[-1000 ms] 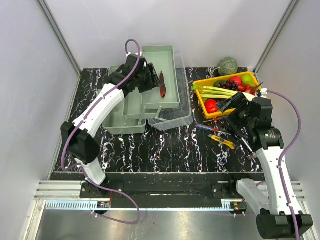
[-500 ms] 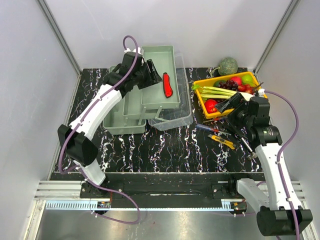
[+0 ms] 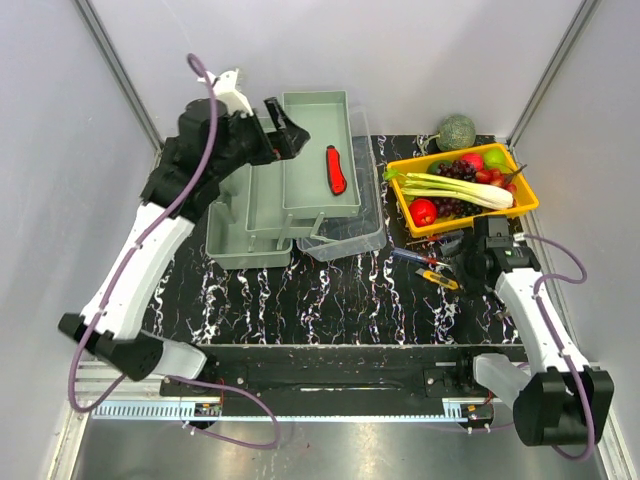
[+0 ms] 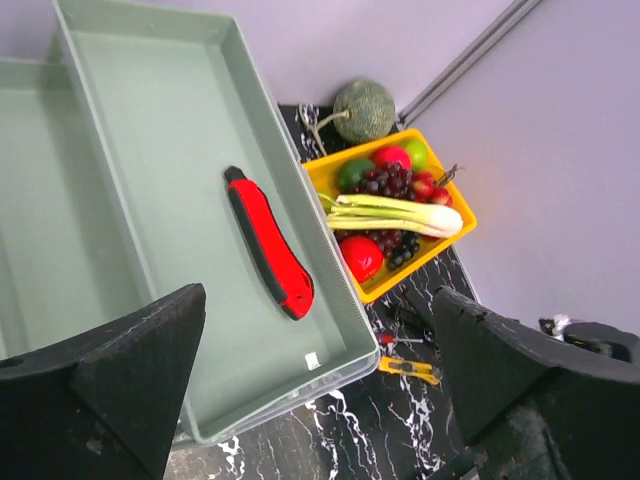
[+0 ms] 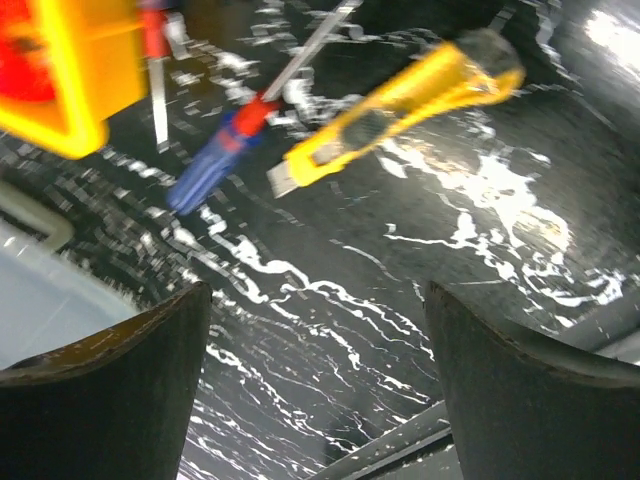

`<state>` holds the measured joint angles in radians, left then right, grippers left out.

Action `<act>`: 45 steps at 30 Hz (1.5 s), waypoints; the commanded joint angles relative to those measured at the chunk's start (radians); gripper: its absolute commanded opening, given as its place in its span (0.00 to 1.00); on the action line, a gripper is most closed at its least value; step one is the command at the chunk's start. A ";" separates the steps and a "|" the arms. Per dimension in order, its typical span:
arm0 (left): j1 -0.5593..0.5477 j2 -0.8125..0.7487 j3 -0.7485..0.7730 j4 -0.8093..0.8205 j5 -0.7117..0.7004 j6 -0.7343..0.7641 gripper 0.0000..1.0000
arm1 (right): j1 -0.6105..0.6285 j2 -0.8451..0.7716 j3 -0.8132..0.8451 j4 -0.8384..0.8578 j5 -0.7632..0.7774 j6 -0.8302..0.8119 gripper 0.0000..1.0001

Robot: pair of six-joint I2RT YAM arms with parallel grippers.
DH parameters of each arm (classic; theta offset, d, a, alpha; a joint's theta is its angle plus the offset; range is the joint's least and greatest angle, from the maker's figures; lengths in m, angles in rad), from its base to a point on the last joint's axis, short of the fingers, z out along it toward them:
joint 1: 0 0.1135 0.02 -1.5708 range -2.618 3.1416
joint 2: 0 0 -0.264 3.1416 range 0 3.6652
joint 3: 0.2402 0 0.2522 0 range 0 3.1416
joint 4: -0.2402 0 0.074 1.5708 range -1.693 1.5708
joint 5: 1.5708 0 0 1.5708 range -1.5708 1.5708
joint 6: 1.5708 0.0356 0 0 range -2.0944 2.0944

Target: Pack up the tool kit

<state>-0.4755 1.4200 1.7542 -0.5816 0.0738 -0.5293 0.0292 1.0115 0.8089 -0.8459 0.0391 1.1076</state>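
The pale grey-green toolbox stands open at the back left with its trays folded out and its clear lid lying beside it. A red utility knife lies loose in the upper tray, and it also shows in the left wrist view. My left gripper is open and empty, raised left of that tray. A yellow utility knife and a blue-handled screwdriver lie on the table, both in the right wrist view. My right gripper hovers open just over them. No hammer shows.
An orange-yellow tray of fruit and vegetables sits at the back right, close behind the right gripper. A green melon lies behind it in the corner. Grey walls close in the black marbled table on three sides.
The left gripper let go of the red knife in the upper tray, then rose and drew back to the left. The right gripper dropped from the fruit tray towards the yellow knife and screwdriver.
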 commanded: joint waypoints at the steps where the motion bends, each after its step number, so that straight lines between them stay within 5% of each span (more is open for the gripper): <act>1: 0.017 -0.087 -0.033 0.022 -0.065 0.066 0.99 | -0.023 0.070 -0.013 -0.064 0.074 0.192 0.88; 21: 0.043 -0.162 -0.096 -0.027 -0.157 0.083 0.99 | -0.114 0.401 0.016 -0.004 0.145 0.383 0.72; 39: 0.066 -0.197 -0.124 -0.027 -0.198 0.087 0.99 | -0.117 0.567 0.046 0.034 0.143 0.376 0.56; 41: 0.066 -0.202 -0.128 -0.027 -0.201 0.089 0.99 | -0.117 0.575 0.047 0.033 0.143 0.370 0.52; 45: 0.069 -0.208 -0.131 -0.027 -0.195 0.088 0.99 | -0.117 0.581 0.055 0.041 0.145 0.325 0.25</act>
<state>-0.4137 1.2427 1.6264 -0.6415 -0.1032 -0.4492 -0.0814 1.5635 0.8551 -0.8097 0.1623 1.4593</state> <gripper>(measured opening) 0.988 0.391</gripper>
